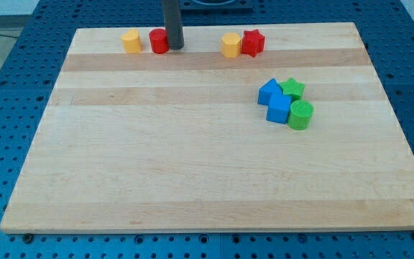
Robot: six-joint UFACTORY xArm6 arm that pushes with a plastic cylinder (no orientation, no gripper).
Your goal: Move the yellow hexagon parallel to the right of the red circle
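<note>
my tip [175, 47] touching red circle [158, 42], its right | yellow hexagon [231, 44] farther right, against red star [253, 42] | no claw visible | worktop [192, 158]

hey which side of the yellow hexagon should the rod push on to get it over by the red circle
Probably its right face, though the red star touches it there. The yellow hexagon must slide left toward the red circle, so my tip, now beside the circle, should wedge between them.
</note>
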